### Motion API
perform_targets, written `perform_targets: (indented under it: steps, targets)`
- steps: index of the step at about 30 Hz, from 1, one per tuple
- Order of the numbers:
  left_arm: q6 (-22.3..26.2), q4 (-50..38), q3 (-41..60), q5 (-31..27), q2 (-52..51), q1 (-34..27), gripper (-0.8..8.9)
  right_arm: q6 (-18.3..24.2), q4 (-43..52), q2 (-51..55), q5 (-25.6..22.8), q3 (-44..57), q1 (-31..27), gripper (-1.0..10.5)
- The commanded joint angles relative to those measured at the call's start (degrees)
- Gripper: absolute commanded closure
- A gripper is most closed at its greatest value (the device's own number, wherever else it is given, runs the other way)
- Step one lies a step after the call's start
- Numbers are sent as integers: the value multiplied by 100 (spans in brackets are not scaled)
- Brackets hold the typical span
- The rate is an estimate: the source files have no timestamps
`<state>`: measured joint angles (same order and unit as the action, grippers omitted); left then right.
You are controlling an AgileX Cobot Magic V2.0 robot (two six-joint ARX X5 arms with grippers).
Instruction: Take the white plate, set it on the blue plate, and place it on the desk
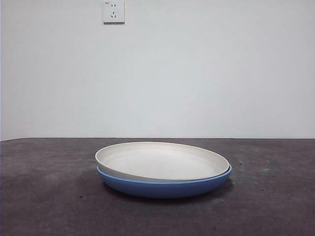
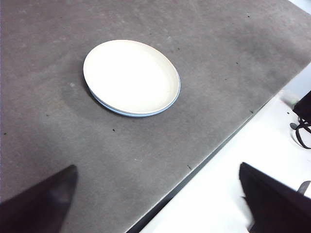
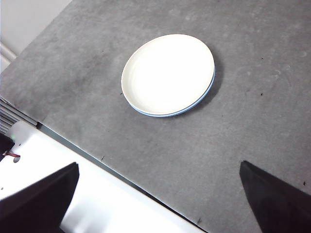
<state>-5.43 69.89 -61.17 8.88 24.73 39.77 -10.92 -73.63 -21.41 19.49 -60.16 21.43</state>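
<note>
A plain pale wall with a socket high up backs a dark, speckled bench. On it the white plate sits nested in the blue plate, slightly off centre so that its near-left rim overhangs and rides a little higher, while a blue lip shows on the other side. The pair lies out in the open bench top, with nothing else near it. Both arms wait high and well apart from the stack: the left hand has its jaws spread wide and holds nothing, and the right hand is likewise wide and empty. The stacking step looks done, so nothing seems left to do.
</note>
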Motion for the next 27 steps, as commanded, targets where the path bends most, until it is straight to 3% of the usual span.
perform_targets:
  steps: [1,2,3,19,26,27]
  targets:
    - [13,-87,-59,-26,9,33,706,24,7,-4,13,-70,37,736]
    - [20,-87,-59,-26,9,33,823,57,-2,-4,4,-70,37,941]
    - [17,-94,-59,-26,9,33,786,83,9,-4,2,-70,37,932]
    - [15,-85,-44,-26,-7,17,785,-101,153,-4,-2,-72,37,908]
    - [33,-101,31,15,-96,-1187,784,-101,153,-4,-4,-72,35,908]
    - [245,-227,125,2,-153,-1436,784,-103,153,-4,-2,-72,37,908]
